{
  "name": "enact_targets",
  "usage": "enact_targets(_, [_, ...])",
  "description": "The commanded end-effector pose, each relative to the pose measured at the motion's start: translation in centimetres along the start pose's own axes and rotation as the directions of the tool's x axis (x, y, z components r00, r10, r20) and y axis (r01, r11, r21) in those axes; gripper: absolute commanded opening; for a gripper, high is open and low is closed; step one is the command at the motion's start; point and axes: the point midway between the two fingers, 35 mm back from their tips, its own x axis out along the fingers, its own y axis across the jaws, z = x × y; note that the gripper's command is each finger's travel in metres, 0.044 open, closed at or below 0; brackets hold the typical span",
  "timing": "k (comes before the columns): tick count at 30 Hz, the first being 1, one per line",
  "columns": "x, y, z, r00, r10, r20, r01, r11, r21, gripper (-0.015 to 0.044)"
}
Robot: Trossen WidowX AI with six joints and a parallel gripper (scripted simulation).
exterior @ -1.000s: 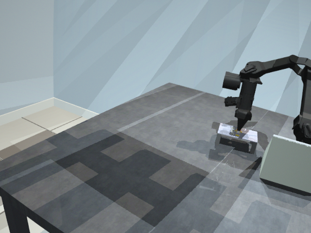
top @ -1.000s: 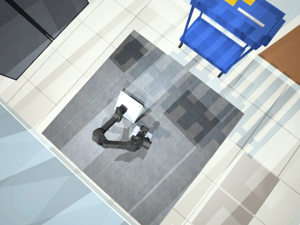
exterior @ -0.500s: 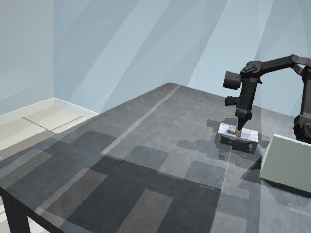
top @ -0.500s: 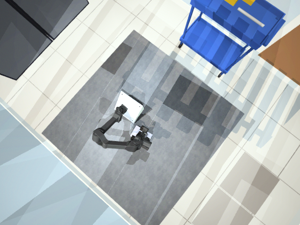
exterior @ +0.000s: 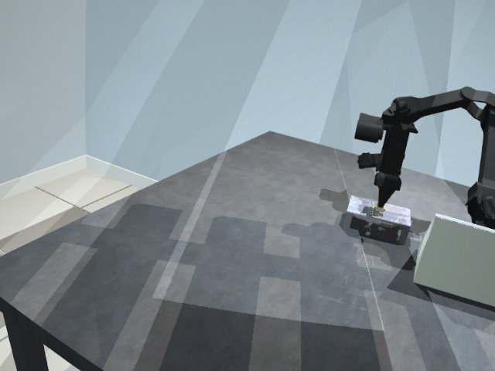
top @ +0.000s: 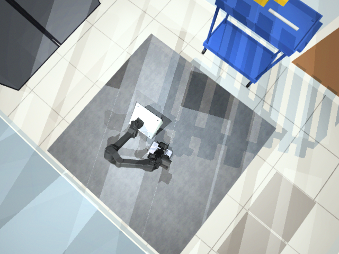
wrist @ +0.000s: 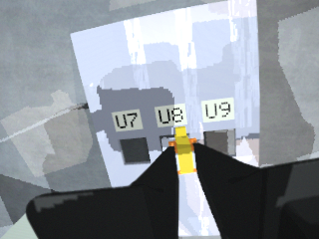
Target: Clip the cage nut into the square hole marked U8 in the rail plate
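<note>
The yellow cage nut (wrist: pixel 186 163) (exterior: pixel 378 213) with orange edges is between the fingertips of my gripper (wrist: pixel 183 151) (exterior: pixel 380 205), which is shut on it. The gripper points down over the rail plate (wrist: pixel 150 55) (exterior: pixel 401 212) (top: pixel 152 147), a pale plate on a raised block. In the wrist view the nut covers the right part of the U8 hole (wrist: pixel 166 142), below the U8 label (wrist: pixel 170 115). The left part of that hole shows. The wings are hidden, and I cannot tell whether they are in the hole or above it.
The U7 hole (wrist: pixel 135 150) and the U9 hole (wrist: pixel 219 142) flank U8. A large pale box (top: pixel 146 120) (exterior: pixel 455 255) with a sloped side stands close to the rail plate, beside the arm's base. A blue cart (top: pixel 238 52) stands off the table.
</note>
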Motion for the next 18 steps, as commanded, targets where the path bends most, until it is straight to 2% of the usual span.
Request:
enact_targets(1, [-0.05, 0.06, -0.02, 1.0, 0.001, 0.0, -0.001, 1.0, -0.002, 0.0026])
enact_targets(18, [0.0, 0.27, -0.02, 0.999, -0.047, 0.0, 0.047, 0.999, -0.002, 0.0026])
